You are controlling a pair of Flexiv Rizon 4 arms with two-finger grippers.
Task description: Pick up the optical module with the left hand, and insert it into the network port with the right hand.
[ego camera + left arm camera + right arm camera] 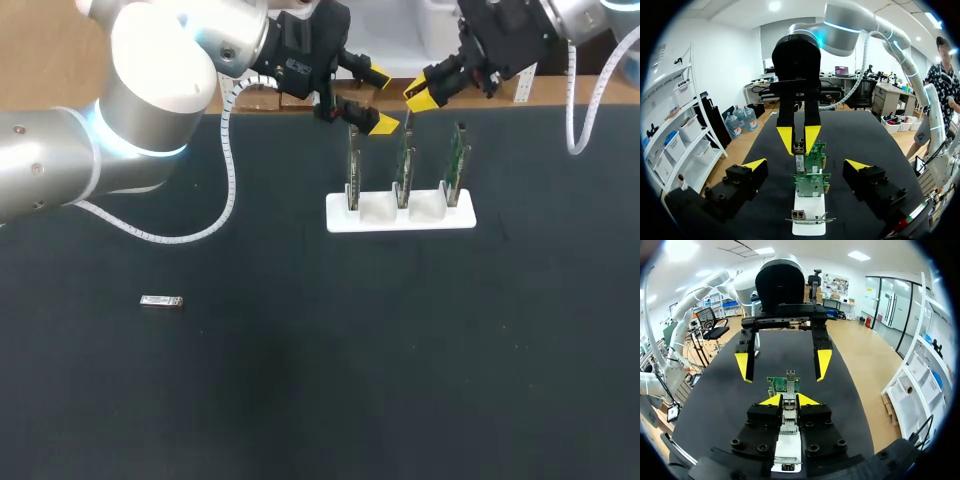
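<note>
Head view, nearest first: the module [161, 301] lies flat on the dark desk [300, 400], toward the left side, alone and touched by nothing; the pick-up is not yet begun. Farther back, right of middle, a white holder [400, 216] carries three cards [405, 160] upright on edge, side by side. Farthest, over the cards, both tools hang facing each other: the left tool [382, 99] is spread wide and empty, as the left wrist view also shows; the right tool [418, 96] sits just above the middle card, nearly closed and pinching something small. The left arm's white cable [229, 190] loops down between arm and module.

Likely trouble from here: the left tool is well apart from the module yet close to the cards, so a careless departure could clip a card top and tilt it in the holder; the module is small and low, so a descent off its middle would probably skid it along the desk rather than grip it; a grasp covering its whole length would leave the right tool nothing to take at the handover; the drooping cable might sweep the module as the arm swings over.
</note>
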